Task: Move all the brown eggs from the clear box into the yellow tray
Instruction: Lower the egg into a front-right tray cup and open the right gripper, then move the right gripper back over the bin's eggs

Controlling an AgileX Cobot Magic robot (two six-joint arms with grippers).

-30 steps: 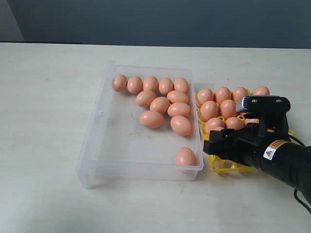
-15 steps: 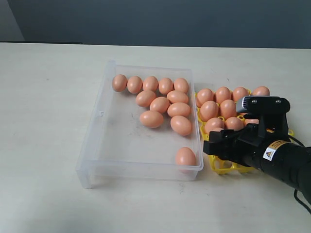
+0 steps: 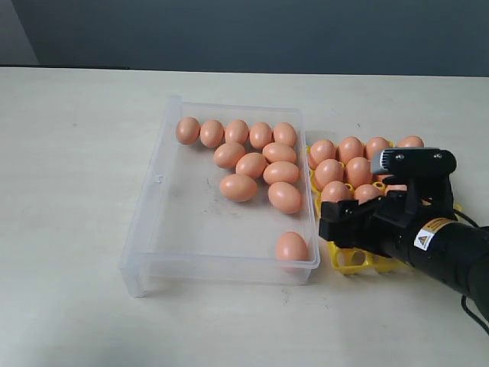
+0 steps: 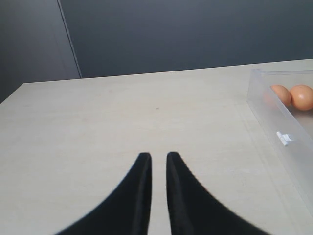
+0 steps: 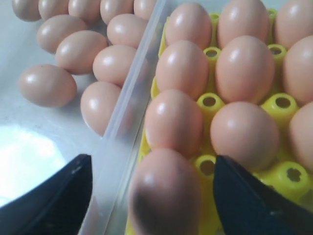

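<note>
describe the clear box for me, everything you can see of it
The clear box is a shallow rectangular bin of see-through plastic with rounded corners, a flanged rim and a scuffed bottom. It sits flat on the pale table, open on top. Brown eggs cluster in its far right corner, one lone egg at the near right corner. The yellow tray lies close along its right side.

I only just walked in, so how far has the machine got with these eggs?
Done: the yellow tray already holds several rows of brown eggs. In hand: the right pincer stands open around one egg at the tray's edge. Left: twelve eggs lie in the clear box.
</note>
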